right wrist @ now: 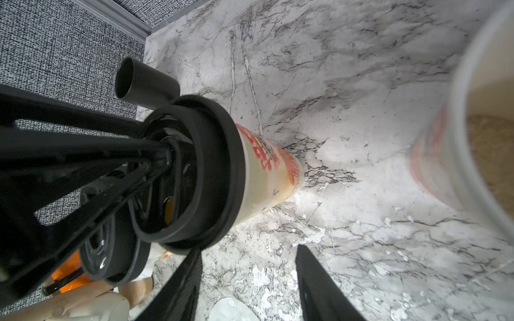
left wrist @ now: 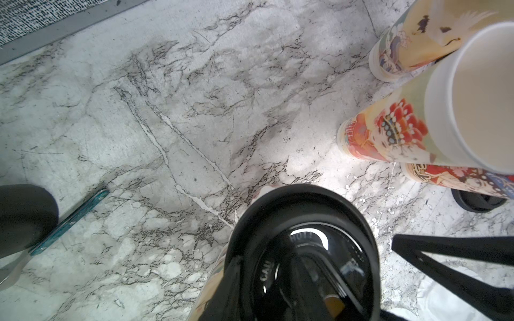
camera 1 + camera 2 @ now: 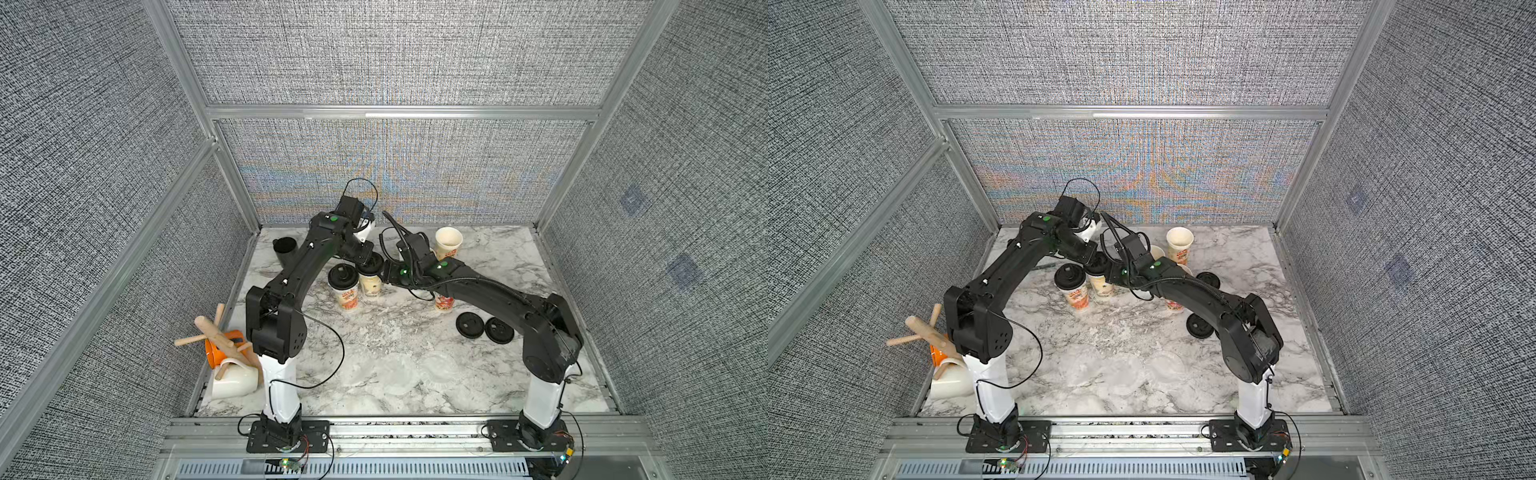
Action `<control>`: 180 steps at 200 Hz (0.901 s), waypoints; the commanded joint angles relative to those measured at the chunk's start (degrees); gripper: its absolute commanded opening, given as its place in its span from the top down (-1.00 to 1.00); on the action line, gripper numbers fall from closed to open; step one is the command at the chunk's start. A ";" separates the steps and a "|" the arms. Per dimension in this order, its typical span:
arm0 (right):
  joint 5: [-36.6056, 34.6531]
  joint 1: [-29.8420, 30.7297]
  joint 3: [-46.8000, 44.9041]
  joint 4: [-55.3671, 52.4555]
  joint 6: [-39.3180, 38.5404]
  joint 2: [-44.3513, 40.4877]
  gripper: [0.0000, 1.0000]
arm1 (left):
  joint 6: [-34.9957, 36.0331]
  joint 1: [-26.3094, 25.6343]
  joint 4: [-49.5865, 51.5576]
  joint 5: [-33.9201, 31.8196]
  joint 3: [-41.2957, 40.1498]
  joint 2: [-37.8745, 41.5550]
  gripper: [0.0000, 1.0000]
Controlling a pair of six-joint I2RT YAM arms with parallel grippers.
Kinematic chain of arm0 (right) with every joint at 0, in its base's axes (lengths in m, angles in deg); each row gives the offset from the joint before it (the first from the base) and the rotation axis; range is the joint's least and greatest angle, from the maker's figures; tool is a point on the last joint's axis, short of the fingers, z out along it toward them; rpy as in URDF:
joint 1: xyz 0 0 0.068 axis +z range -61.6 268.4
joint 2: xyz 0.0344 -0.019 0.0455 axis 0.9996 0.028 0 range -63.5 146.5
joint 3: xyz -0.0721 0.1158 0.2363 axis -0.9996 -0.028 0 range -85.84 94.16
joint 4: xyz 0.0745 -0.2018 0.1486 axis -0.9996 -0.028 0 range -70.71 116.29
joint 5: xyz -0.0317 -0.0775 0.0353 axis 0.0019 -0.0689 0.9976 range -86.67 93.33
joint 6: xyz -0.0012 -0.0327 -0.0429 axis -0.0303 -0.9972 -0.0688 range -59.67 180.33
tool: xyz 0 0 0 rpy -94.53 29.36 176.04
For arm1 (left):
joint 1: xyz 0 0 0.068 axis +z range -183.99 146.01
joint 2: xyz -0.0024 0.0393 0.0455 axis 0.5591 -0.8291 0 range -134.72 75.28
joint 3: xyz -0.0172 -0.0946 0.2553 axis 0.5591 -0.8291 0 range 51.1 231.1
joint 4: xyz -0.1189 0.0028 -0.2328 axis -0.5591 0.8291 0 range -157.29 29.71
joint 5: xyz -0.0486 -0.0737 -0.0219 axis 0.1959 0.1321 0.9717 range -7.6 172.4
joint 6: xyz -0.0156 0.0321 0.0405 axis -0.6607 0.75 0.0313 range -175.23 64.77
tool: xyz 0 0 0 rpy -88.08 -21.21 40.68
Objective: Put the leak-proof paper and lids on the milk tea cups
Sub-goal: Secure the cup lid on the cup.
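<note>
Lidding seems in hand: the left gripper rests on top of the lid on a cup, the right gripper is half open and empty beside it, and the paper lies at the front of the tabletop, so next likely means peeling up one sheet for an open cup.

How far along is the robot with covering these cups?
Two tall printed paper cups wear black plastic lids; any paper beneath is hidden. The left gripper rests on one lid. Three more cups stand open, and translucent round paper sheets lie unused near the front.
</note>
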 commanded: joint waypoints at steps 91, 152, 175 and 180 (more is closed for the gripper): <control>-5.21 0.25 4.73 -6.69 0.30 4.92 -0.11 | 1.38 -0.29 19.39 -2.10 -3.29 -2.38 0.41; -5.16 0.71 1.85 -6.05 0.44 3.69 -0.10 | 1.54 -0.37 18.94 -1.89 -3.77 -2.26 0.41; -3.49 0.61 2.70 -4.06 -1.45 1.64 -0.10 | 1.52 -0.34 18.68 -1.88 -3.89 -2.38 0.42; -3.05 0.65 2.86 -3.36 -2.07 1.12 -0.11 | 1.54 -0.37 18.51 -1.81 -4.01 -2.36 0.42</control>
